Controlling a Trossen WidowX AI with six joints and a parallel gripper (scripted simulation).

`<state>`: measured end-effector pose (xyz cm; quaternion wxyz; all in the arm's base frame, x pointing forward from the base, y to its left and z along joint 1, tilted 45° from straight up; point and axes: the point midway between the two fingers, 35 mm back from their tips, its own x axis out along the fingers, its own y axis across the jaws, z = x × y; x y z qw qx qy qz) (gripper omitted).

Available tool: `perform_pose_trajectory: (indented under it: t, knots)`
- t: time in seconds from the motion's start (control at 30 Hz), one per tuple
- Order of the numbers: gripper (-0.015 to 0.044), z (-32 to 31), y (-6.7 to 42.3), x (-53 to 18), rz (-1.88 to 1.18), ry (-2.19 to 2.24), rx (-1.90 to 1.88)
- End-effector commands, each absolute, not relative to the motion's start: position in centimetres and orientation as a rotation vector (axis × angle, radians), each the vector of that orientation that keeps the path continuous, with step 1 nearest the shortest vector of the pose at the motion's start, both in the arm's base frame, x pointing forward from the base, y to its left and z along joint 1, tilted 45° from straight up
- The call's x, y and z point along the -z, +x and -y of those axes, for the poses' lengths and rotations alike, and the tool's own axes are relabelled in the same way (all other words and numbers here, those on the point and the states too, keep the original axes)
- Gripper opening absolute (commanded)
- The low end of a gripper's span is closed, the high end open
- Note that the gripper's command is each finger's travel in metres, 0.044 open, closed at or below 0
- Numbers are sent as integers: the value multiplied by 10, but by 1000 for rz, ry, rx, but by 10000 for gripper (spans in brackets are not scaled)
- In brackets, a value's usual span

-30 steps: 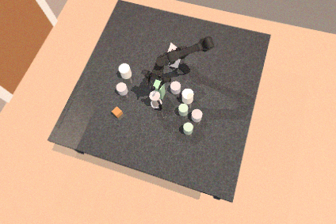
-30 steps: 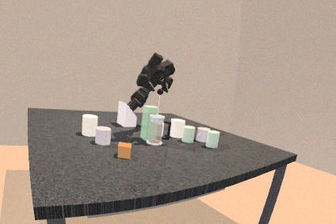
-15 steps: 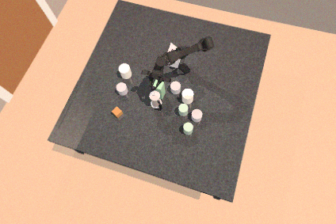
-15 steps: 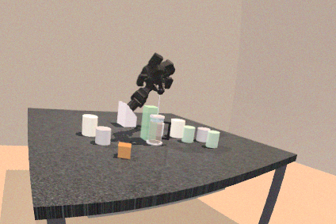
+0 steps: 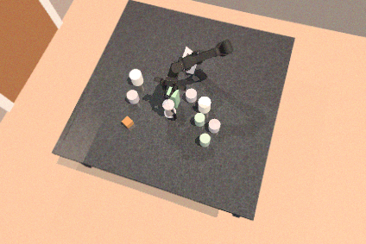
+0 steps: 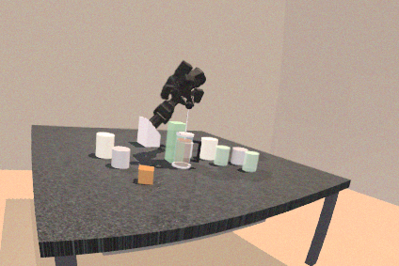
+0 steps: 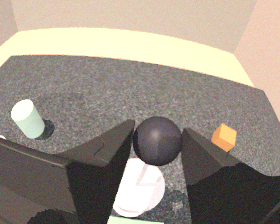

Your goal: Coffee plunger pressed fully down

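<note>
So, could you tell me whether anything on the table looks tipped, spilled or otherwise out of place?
Nothing stands out. The coffee press stands upright, its plunger knob held between the gripper's fingers. The cylinders around it are all upright, and the orange cube sits flat.

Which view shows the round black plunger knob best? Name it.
Wrist: the round black plunger knob fills the centre, clamped between the gripper fingers. Exterior shows only its thin rod below the gripper. Top hides it under the arm.
</note>
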<state>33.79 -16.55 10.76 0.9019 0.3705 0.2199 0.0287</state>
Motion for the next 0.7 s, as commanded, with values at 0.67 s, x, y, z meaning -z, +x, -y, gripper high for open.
perform_pose_trajectory:
  t: [0.67]
  knots:
    - [122,134,345,-68,-484,783,-64]
